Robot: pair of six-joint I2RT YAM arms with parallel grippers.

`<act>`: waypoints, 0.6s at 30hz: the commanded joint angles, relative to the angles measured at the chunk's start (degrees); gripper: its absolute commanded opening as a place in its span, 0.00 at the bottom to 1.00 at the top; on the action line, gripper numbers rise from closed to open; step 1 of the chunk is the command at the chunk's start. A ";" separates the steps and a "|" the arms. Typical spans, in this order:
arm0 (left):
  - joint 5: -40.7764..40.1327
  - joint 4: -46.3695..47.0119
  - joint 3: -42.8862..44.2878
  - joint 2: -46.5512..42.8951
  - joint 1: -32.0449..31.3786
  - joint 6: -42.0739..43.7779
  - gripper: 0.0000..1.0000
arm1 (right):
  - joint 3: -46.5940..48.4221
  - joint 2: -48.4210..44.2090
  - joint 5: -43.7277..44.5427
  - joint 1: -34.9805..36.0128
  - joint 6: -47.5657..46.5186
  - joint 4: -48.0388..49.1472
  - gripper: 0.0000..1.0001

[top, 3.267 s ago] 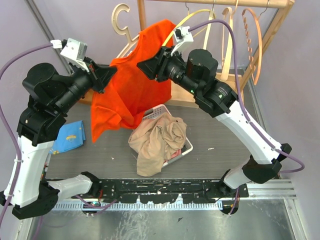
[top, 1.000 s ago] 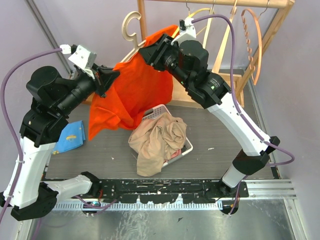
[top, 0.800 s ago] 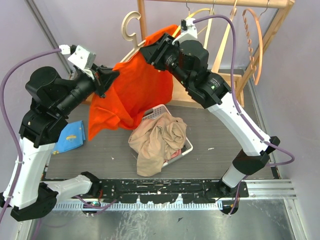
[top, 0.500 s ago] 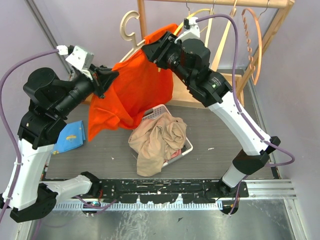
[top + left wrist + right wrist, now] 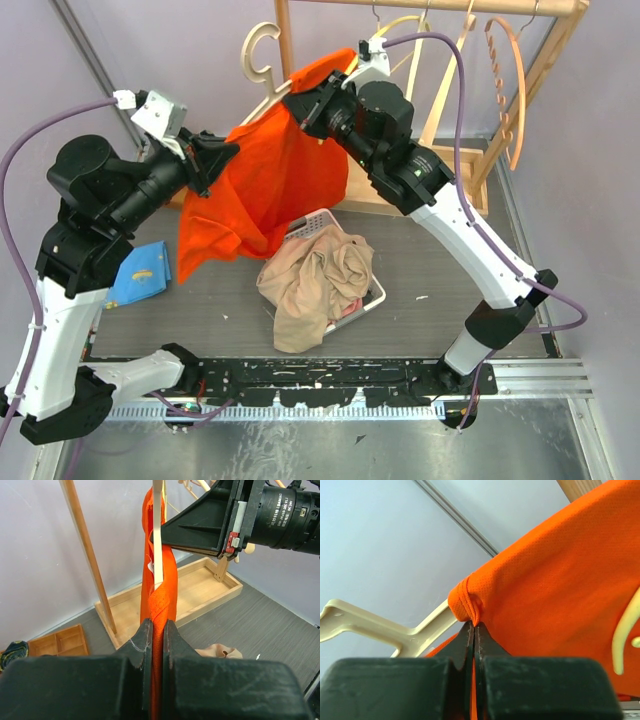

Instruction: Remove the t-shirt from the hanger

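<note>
An orange t-shirt (image 5: 270,190) hangs on a cream hanger (image 5: 262,55) held up by my grippers. My left gripper (image 5: 228,150) is at the shirt's left side, shut on a bunched fold of orange fabric (image 5: 162,595) just below the pale hanger arm (image 5: 158,530); its tips (image 5: 157,630) squeeze the cloth. My right gripper (image 5: 297,105) is at the top of the shirt near the hanger's neck. In the right wrist view its jaws (image 5: 474,627) are pinched on the rolled hem of the t-shirt (image 5: 560,595), with the hanger (image 5: 380,627) behind.
A white basket (image 5: 375,295) heaped with beige clothes sits on the table below the shirt. A blue cloth (image 5: 140,272) lies at the left. Several empty hangers (image 5: 505,80) hang at the right of the rack (image 5: 284,30). The rack's wooden base tray (image 5: 200,587) is behind.
My right gripper moved to the shirt's top edge, then closed from part-open to shut on the hem. The left gripper kept its grip and barely moved.
</note>
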 commanded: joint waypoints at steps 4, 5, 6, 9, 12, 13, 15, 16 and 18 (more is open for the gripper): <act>-1.07 3.58 0.72 1.08 -0.27 -1.45 0.00 | -0.70 -3.27 -2.36 -0.16 -2.79 5.95 0.01; -1.39 3.13 1.05 1.47 -0.25 -1.61 0.00 | -0.69 -3.30 -3.13 -0.15 -3.03 6.51 0.01; -1.79 2.75 1.22 1.90 -0.24 -1.74 0.00 | -0.53 -3.25 -4.06 -0.16 -3.19 6.75 0.01; -3.22 1.16 2.76 3.45 -0.33 -2.50 0.00 | 0.08 -2.72 -7.31 -0.10 -3.40 7.42 0.01; -4.80 0.30 4.05 4.76 -0.62 -2.84 0.00 | 1.12 -1.68 -11.38 -0.17 -3.34 7.46 0.01; -5.24 0.32 4.29 5.06 -0.73 -2.86 0.00 | 1.54 -1.26 -13.11 -0.16 -3.27 7.22 0.01; -5.74 0.42 4.85 5.77 -1.00 -2.95 0.00 | 2.93 -0.45 -15.16 -0.16 -3.16 6.36 0.01; -5.98 0.64 5.09 6.02 -1.15 -3.02 0.00 | 3.52 -0.06 -15.84 -0.10 -3.16 5.56 0.01; -6.44 1.41 5.29 6.40 -1.37 -3.25 0.00 | 4.37 0.50 -17.08 -0.11 -3.39 3.94 0.01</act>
